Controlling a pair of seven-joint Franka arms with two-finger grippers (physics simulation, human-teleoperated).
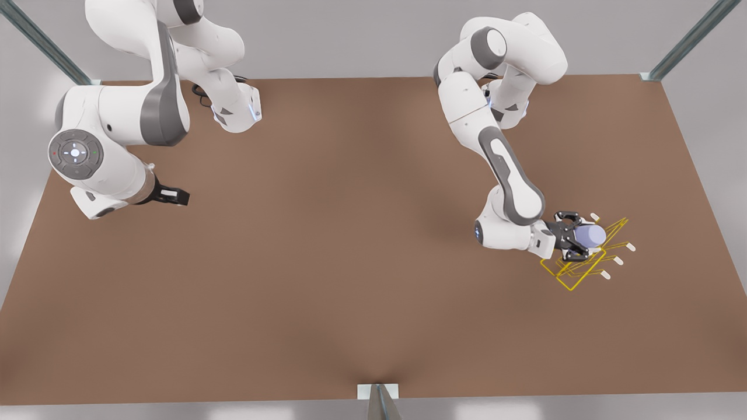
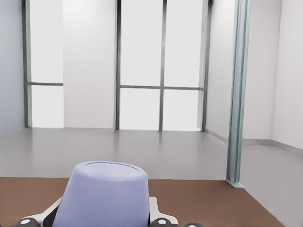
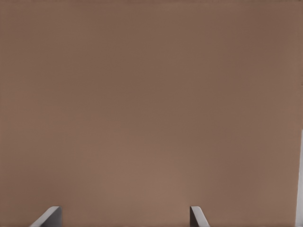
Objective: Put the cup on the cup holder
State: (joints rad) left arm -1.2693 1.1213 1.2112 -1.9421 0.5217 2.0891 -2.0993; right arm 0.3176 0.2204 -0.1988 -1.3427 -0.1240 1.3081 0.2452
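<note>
Toward the lower right of the front view, the cup holder (image 1: 586,265) lies on the brown table (image 1: 327,280), its yellow wire loops spread flat-looking and its white-tipped prongs pointing outward. My left gripper (image 1: 575,235) sits over its upper part, fingers clamped on the cup (image 1: 589,234), which is upside down with the narrow closed end facing up. The left wrist view confirms the lavender cup (image 2: 102,195) held between my fingers (image 2: 154,213). I cannot tell whether the cup touches a prong. That arm reaches low and forward, forearm angled down. My right gripper (image 1: 175,196) waits at the front view's left, fingers (image 3: 199,216) spread apart above bare table.
</note>
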